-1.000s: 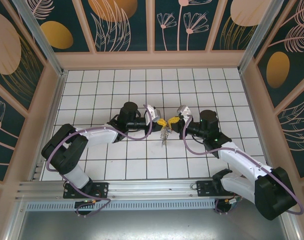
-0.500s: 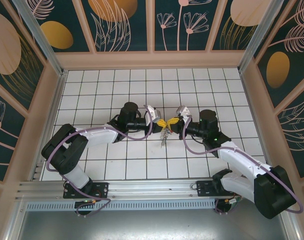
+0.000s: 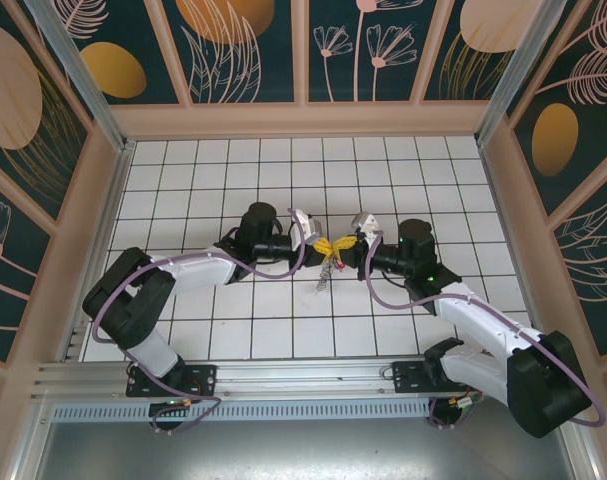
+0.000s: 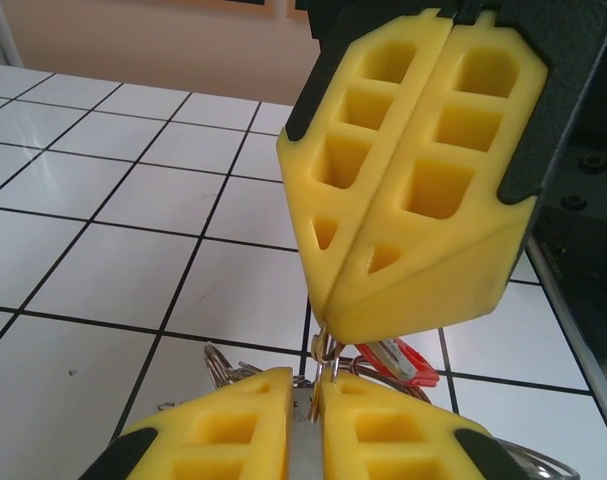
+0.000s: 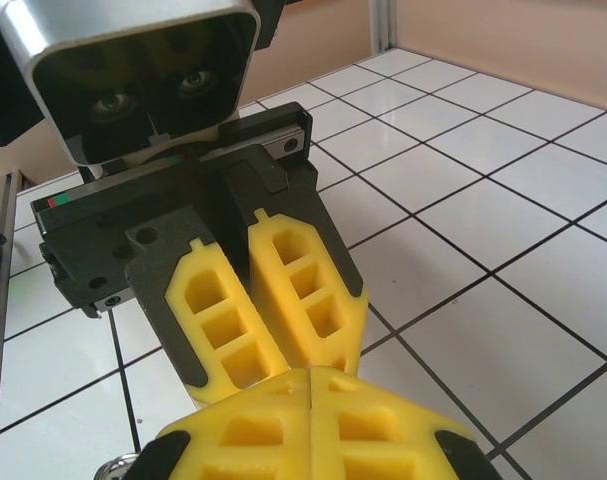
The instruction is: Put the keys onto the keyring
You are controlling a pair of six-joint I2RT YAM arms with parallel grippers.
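My two grippers meet tip to tip above the middle of the tiled floor. In the left wrist view, the right gripper (image 4: 321, 318) is shut on a thin wire loop of the keyring (image 4: 221, 362). That loop runs down into the narrow gap of my left gripper (image 4: 308, 385), whose yellow fingers (image 4: 213, 430) stand slightly apart. A red-headed key (image 4: 403, 360) hangs just behind the loop. From above, the keyring (image 3: 324, 272) dangles below the left gripper (image 3: 321, 244) and right gripper (image 3: 341, 243). In the right wrist view, the right gripper (image 5: 311, 375) is shut, facing the left gripper (image 5: 273, 368).
White tiled floor (image 3: 233, 180) with black grid lines lies all round, walled by patterned panels (image 3: 303, 50). A metal rail (image 3: 283, 375) runs along the near edge by the arm bases. Purple cables loop beside both forearms.
The left gripper's fingers have parted slightly. The hanging keyring has swung a little to the left and lower. Both arms stay where they were.
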